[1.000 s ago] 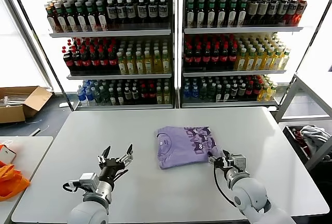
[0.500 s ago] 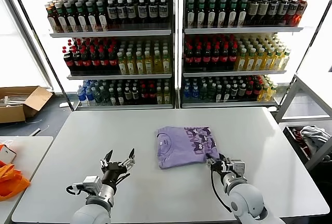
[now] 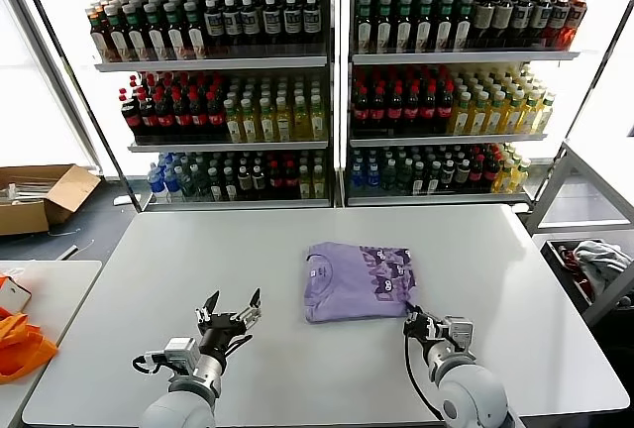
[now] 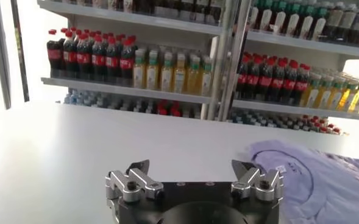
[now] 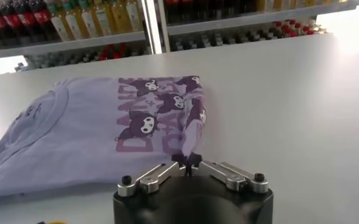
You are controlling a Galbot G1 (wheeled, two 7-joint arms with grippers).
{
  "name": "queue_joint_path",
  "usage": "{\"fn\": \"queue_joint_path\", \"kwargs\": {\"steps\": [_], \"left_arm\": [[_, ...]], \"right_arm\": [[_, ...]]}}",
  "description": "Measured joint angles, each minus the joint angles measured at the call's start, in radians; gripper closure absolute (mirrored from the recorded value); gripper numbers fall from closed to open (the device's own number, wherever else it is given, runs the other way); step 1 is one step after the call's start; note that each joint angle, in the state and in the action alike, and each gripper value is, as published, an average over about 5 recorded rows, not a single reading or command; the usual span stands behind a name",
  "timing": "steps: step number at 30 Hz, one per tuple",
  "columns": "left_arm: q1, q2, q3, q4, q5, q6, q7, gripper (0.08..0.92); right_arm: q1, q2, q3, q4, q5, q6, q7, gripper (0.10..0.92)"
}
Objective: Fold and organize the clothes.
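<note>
At the far left edge, at about 9 o'clock from the table's middle, an orange cloth (image 3: 22, 346) lies on a small side table (image 3: 54, 284), and a cardboard box (image 3: 45, 195) stands on the floor behind it. On the white table (image 3: 198, 260), at about 7 o'clock, the left gripper (image 3: 230, 308) hovers over the bare surface with its fingers spread wide and nothing between them. It is well apart from the T-shirt.

The folded lavender T-shirt (image 3: 357, 281) lies flat a little right of the table's middle, with its dark purple print (image 3: 388, 271) on the right half. At about 5 o'clock, the right gripper (image 3: 413, 318) has its fingertips pressed together just at the near right corner of the T-shirt. In the right wrist view the tips (image 5: 186, 162) meet at the hem, and whether they pinch the cloth I cannot tell.

Behind the table stand shelves of bottles (image 3: 327, 81). At the right edge, a grey-white heap of clothes (image 3: 599, 260) lies in a bin.
</note>
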Motion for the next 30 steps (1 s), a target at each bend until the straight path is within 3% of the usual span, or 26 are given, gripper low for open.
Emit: {"fn": "queue_joint_path", "kwargs": {"steps": [6, 30], "left_arm": [[0.000, 0.000, -0.001, -0.002, 0.000, 0.000, 0.000, 0.177], [0.027, -0.019, 0.006, -0.018, 0.011, 0.000, 0.006, 0.177]], "right_arm": [[-0.052, 0.005, 0.012, 0.032, -0.032, -0.002, 0.005, 0.871], [-0.140, 0.038, 0.036, 0.210, -0.111, -0.010, -0.046, 0.226]]}}
